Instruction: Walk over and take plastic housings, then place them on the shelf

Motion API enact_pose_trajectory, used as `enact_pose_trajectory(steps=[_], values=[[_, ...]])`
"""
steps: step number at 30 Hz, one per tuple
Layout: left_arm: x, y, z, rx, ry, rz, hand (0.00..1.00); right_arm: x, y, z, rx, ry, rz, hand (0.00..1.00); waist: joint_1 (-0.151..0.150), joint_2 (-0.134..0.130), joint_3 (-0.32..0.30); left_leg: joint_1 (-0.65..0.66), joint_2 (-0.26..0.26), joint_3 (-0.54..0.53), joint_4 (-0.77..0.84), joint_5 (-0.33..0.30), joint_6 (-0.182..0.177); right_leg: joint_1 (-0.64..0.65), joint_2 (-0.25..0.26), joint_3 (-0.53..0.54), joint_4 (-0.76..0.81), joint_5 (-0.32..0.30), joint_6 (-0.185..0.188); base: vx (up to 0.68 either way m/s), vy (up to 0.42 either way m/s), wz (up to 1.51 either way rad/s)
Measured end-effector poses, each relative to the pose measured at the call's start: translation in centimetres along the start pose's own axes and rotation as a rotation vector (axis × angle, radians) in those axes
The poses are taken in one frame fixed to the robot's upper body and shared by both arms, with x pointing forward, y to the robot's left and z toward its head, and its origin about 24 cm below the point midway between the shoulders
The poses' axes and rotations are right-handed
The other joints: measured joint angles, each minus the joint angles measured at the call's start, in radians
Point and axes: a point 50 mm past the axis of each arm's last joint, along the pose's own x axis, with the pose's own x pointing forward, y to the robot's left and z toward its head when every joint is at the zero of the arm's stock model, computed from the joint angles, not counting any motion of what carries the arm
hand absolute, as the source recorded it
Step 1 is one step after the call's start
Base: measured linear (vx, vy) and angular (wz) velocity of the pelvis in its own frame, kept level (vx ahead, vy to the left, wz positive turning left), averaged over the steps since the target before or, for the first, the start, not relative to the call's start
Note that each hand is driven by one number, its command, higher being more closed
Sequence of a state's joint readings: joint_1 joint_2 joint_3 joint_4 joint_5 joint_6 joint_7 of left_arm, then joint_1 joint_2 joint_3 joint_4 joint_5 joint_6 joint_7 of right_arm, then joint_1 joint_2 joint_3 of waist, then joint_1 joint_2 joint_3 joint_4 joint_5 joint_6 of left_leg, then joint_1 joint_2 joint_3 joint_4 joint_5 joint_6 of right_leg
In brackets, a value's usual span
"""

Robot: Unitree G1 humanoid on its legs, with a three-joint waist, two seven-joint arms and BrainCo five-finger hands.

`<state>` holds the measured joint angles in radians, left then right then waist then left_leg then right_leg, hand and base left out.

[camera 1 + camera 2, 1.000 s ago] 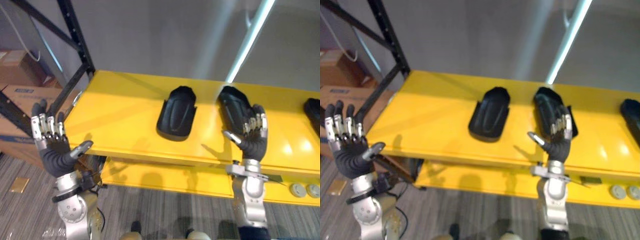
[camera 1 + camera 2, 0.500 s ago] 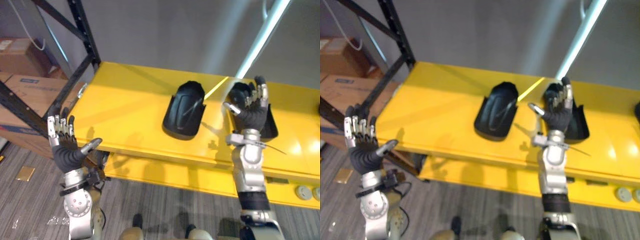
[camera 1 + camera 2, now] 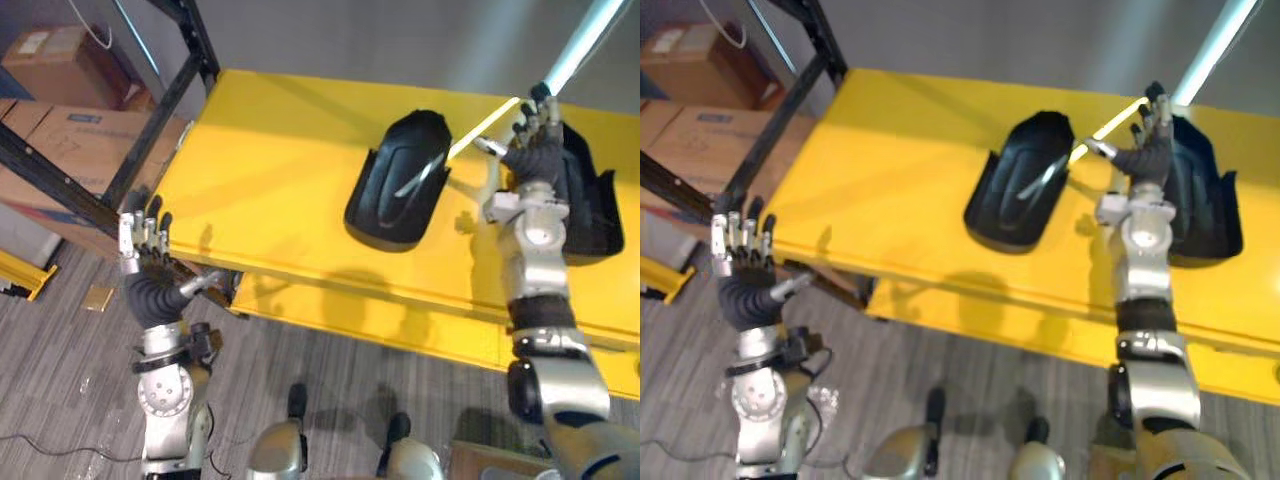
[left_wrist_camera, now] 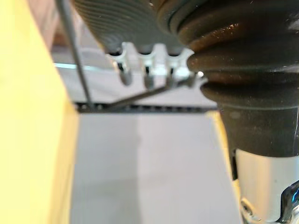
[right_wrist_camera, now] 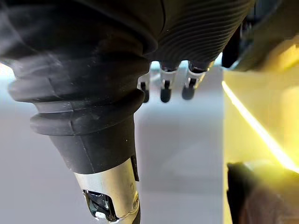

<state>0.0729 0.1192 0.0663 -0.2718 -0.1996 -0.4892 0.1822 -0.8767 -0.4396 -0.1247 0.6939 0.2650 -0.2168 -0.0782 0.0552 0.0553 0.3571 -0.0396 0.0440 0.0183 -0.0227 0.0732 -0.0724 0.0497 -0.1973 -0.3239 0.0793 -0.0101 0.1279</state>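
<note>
1. We count two black plastic housings, both lying on the yellow shelf (image 3: pixel 270 150): the left housing (image 3: pixel 400 185) sits near the middle and the right housing (image 3: pixel 592 205) is just beside it.
2. Our right hand (image 3: pixel 532 152) is over the right housing's left edge, fingers straight and thumb spread, gripping nothing. We cannot tell whether it touches.
3. Our left hand (image 3: pixel 150 290) hangs by the shelf's front left corner, fingers straight, empty.
4. Two cardboard boxes (image 3: pixel 75 140) sit behind the black rack frame (image 3: pixel 150 130). Their labels are too small for us to read.
</note>
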Motion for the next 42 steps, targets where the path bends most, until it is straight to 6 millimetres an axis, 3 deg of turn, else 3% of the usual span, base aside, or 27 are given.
enact_pose_trajectory(steps=[6,10,14,19,24,38,42], values=[[0.7,-0.6,0.4,-0.026,-0.048,-0.009,0.00,2.2,0.7,1.6,0.002,0.024,0.073,0.00,0.016,0.035,0.059,-0.033,0.008,-0.005,0.033,-0.003,-0.002,-0.032,0.003,0.001,0.034,-0.007,-0.010,-0.05,-0.008,0.01],[0.7,-0.7,0.6,-0.030,-0.064,-0.010,0.00,2.5,1.4,1.2,-0.019,0.068,0.142,0.00,0.021,0.038,0.062,-0.052,0.012,-0.007,0.039,-0.001,-0.003,-0.057,0.004,0.002,0.057,-0.015,-0.017,-0.02,-0.008,0.00],[1.0,-1.2,0.6,-0.064,-0.068,-0.044,0.00,3.6,1.8,2.7,-0.019,0.083,0.162,0.00,0.023,0.054,0.090,-0.068,0.015,-0.005,0.053,0.000,-0.005,-0.085,0.001,0.008,0.088,-0.022,-0.024,-0.05,-0.006,-0.01],[1.2,-1.8,0.7,-0.083,-0.076,-0.060,0.00,3.5,1.6,1.4,-0.051,0.175,0.157,0.00,0.026,0.057,0.092,-0.067,0.017,-0.006,0.053,0.002,-0.008,-0.092,0.000,0.010,0.106,-0.032,-0.025,-0.01,-0.005,-0.01],[1.4,-2.9,0.7,-0.116,-0.079,-0.083,0.00,4.0,1.9,2.1,-0.051,0.175,0.162,0.00,0.034,0.065,0.096,-0.068,0.018,0.015,0.052,0.004,-0.009,-0.114,-0.001,0.029,0.124,-0.033,-0.026,-0.02,0.000,-0.11],[1.3,-3.1,0.6,-0.124,-0.072,-0.080,0.00,3.9,2.3,2.2,-0.070,0.121,0.202,0.00,0.040,0.066,0.096,-0.067,0.014,0.014,0.045,0.012,-0.010,-0.116,-0.009,0.026,0.128,-0.034,-0.026,0.00,0.000,0.00],[1.2,-3.2,0.6,-0.126,-0.071,-0.089,0.00,4.3,2.9,3.2,-0.067,0.087,0.243,0.00,0.040,0.083,0.104,-0.067,0.013,0.014,0.045,0.013,-0.010,-0.116,-0.010,0.025,0.129,-0.034,-0.026,0.00,0.000,0.00]])
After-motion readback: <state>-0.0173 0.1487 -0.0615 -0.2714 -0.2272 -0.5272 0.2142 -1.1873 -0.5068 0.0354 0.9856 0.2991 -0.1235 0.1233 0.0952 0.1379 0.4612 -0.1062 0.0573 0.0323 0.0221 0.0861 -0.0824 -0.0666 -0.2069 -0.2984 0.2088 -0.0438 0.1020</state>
